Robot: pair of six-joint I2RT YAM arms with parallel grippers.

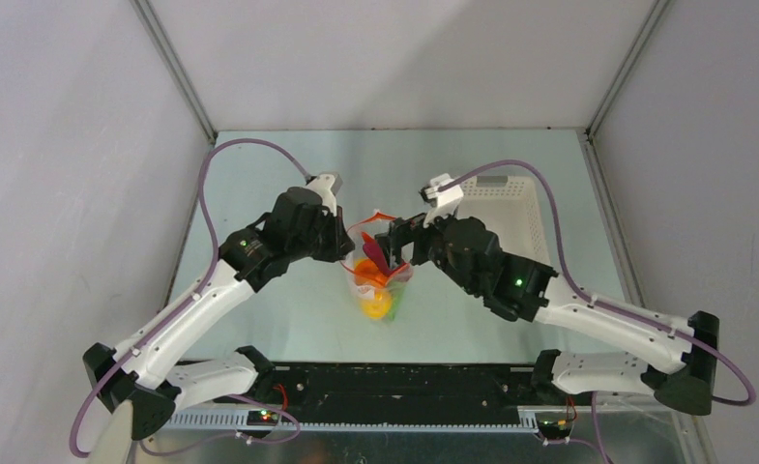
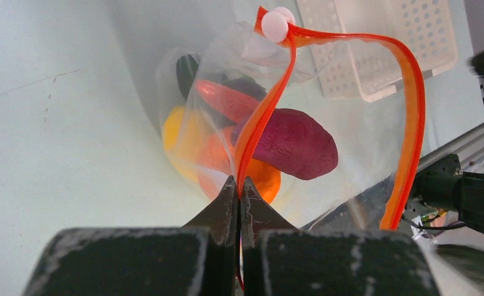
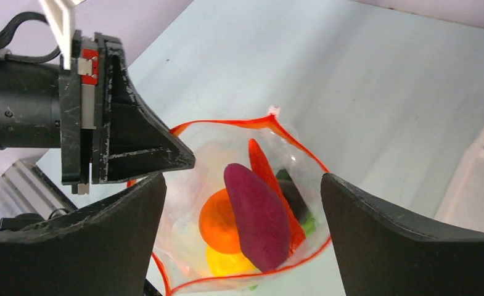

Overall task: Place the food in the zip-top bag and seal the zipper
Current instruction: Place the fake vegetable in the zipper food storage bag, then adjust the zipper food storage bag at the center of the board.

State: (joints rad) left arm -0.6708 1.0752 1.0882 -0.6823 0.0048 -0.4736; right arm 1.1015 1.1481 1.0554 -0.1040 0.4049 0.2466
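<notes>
The pale green table (image 1: pixel 288 329) carries a white slotted basket (image 1: pixel 510 217) at far right. In the middle is the zip-top bag (image 1: pixel 380 280), standing with its mouth up. It stands so because the left gripper (image 2: pixel 239 185) is clenched on the zipper (image 2: pixel 412 92) at the bag's left edge, lifting the floppy plastic so the mouth gapes. The right gripper (image 3: pixel 242 185) hangs directly above that mouth, jaws wide and grasping nothing. The food lies inside the bag: a purple piece (image 3: pixel 258 213) on top, an orange (image 3: pixel 217 228), a lemon (image 3: pixel 227 262) and a red chili (image 3: pixel 261 163). The zipper is unsealed, with its white slider (image 2: pixel 275 26) at the far end, so sealing looks like the remaining step.
</notes>
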